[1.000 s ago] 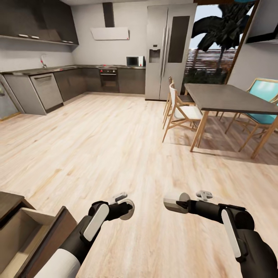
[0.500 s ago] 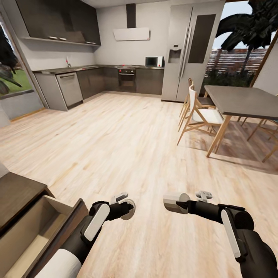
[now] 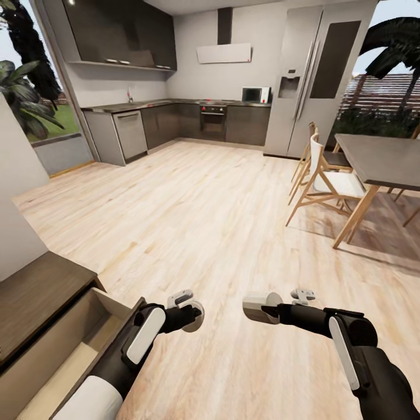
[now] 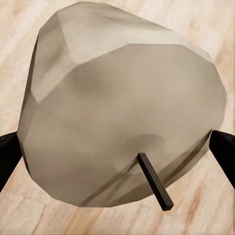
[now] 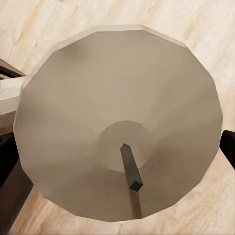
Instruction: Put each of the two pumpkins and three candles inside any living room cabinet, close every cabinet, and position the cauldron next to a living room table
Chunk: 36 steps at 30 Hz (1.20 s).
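left gripper [image 3: 195, 315]: clamped on a white candle [image 4: 122, 112], black wick facing the wrist camera | right gripper [image 3: 259, 308]: clamped on a second candle [image 5: 117, 127] | cabinet [image 3: 41, 291]: just left of the left arm, drawer [image 3: 70, 344] open, pale inside | wood floor [image 3: 192, 216] below both

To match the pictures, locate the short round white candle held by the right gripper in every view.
Head view: short round white candle, bottom centre-right.
Right wrist view: central, black wick facing camera.
Left wrist view: a different, lumpier white candle.
Shared landmark: pale wood plank floor.
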Motion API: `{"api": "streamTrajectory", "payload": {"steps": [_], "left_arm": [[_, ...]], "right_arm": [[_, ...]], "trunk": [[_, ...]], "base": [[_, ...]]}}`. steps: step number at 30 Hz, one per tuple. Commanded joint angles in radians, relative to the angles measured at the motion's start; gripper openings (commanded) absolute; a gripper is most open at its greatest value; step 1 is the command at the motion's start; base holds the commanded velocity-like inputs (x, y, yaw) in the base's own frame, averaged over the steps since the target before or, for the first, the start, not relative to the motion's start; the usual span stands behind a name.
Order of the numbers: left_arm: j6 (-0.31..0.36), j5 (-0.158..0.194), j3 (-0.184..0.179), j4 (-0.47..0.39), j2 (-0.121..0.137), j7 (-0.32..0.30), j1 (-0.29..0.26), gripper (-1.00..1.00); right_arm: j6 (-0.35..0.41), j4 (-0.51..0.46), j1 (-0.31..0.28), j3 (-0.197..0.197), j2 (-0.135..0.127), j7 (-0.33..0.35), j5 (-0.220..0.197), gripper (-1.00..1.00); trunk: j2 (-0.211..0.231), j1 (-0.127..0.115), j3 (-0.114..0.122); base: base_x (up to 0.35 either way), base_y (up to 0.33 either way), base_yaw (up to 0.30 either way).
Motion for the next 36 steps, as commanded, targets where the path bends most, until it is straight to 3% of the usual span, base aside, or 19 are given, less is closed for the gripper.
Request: {"api": "streamTrajectory", "payload": {"steps": [1, 17, 27, 36], "left_arm": [[0.001, 0.011, -0.001, -0.001, 0.001, 0.010, -0.001, -1.00], [0.002, 0.017, 0.004, 0.000, 0.003, 0.009, -0.001, -1.00], [0.037, 0.015, 0.002, -0.005, 0.002, 0.008, -0.001, -1.00], [0.038, 0.015, -0.003, -0.006, 0.001, 0.008, -0.001, -1.00]], "right_arm": [[0.006, 0.000, -0.001, -0.001, 0.000, 0.000, -0.007, -1.00], [0.003, 0.007, -0.001, 0.011, 0.001, 0.002, -0.007, -1.00], [0.003, 0.007, -0.001, 0.013, 0.001, -0.002, -0.006, -1.00], [0.003, 0.007, -0.001, 0.014, 0.001, -0.004, -0.006, -1.00]], "trunk": [[0.007, -0.004, 0.002], [0.119, -0.065, 0.053], [0.119, -0.065, 0.059], [0.119, -0.065, 0.067]], "base": [[0.000, 0.000, 0.026], [0.000, 0.000, 0.002], [0.024, -0.009, 0.120], [0.185, -0.199, 0.231]]}}
